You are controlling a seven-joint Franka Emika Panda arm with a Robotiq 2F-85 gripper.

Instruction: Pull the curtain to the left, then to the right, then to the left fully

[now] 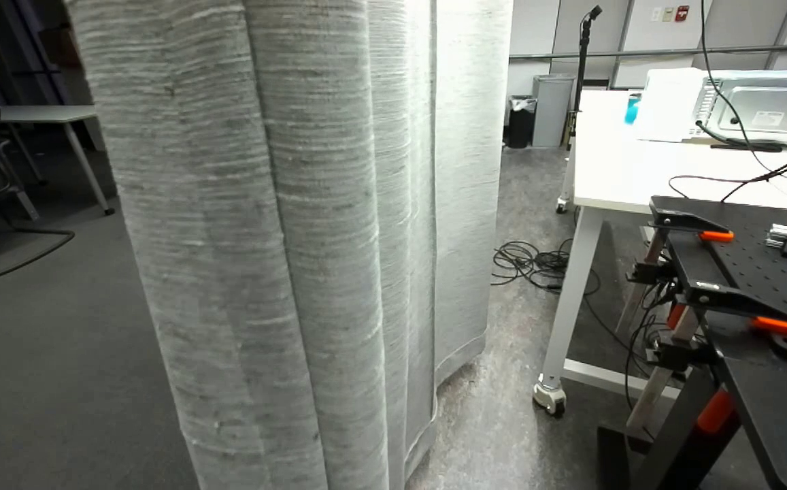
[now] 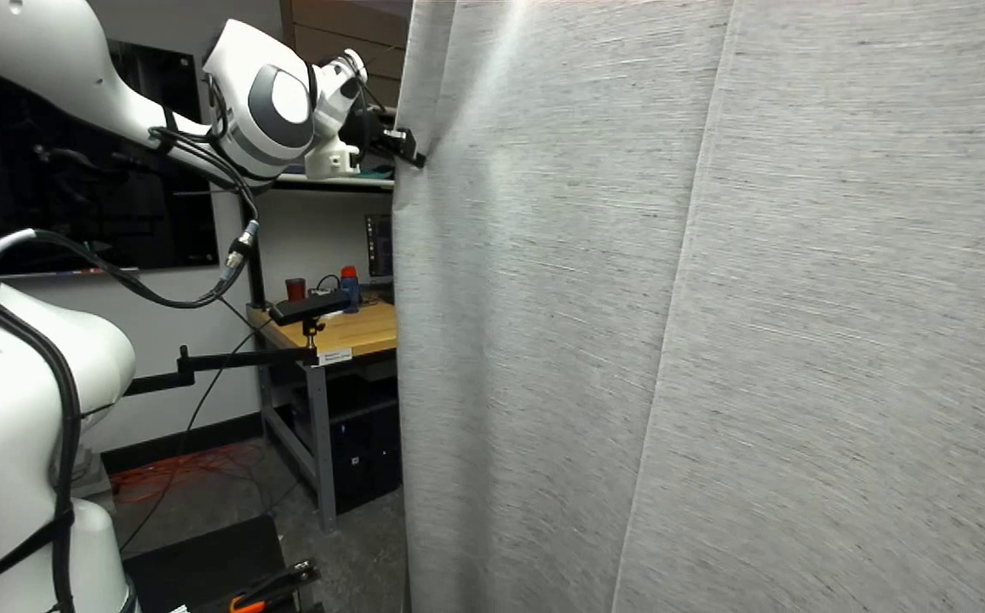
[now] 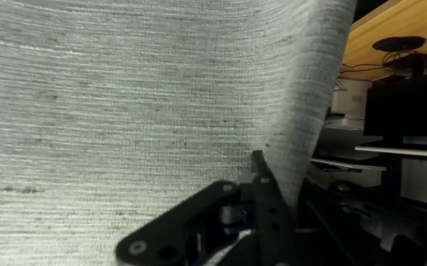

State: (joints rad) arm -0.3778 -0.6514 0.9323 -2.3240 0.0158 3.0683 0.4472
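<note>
One tall, pale grey-white woven fabric curtain (image 2: 577, 323) hangs in vertical folds, large in both exterior views, its hem close to the mottled grey floor (image 1: 488, 422). A black two-fingered gripper (image 2: 414, 153), at the end of a smooth white robot arm (image 2: 130, 115), pinches the curtain's upright edge, creasing the cloth. A sideways pull seems in hand; which of the three cannot be told. The next move probably calls for a firm pinch and a smooth sweep along the curtain's run.
</note>
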